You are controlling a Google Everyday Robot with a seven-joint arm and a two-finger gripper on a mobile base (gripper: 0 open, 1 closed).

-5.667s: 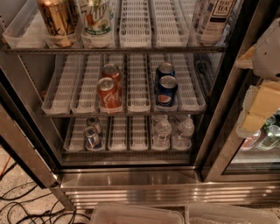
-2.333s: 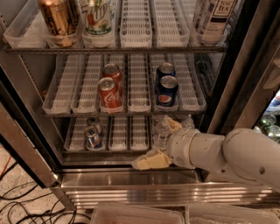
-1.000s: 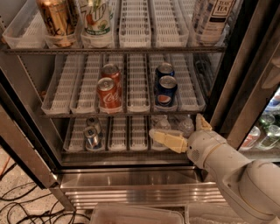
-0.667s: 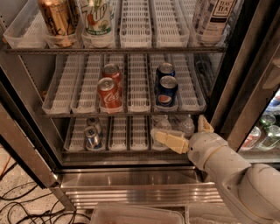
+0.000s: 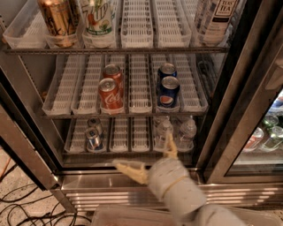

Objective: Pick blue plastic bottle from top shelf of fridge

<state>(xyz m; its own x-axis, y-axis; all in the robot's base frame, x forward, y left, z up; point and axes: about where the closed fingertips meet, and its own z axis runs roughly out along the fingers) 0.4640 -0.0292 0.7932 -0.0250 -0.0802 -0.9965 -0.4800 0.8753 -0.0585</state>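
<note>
Tool [image 5: 141,150] gapes open by the water bottles [image 5: 164,130]; 2 Pepsi cans [image 5: 168,91] sit between it and the blue plastic bottle [image 5: 219,20].

The bottle [image 5: 216,17] on the top shelf [image 5: 115,51] carries a label [image 5: 221,9] reading "TEA"; the green-and-white can [image 5: 98,20] there seems to say "7UP". One rack down, the red cans [image 5: 109,93] show white Coca-Cola script and the blue cans [image 5: 168,90] the Pepsi name. The gripper [image 5: 142,151], jaws spread, sits low before the fridge [image 5: 88,187] base, below the bottom rack [image 5: 128,141].
</note>
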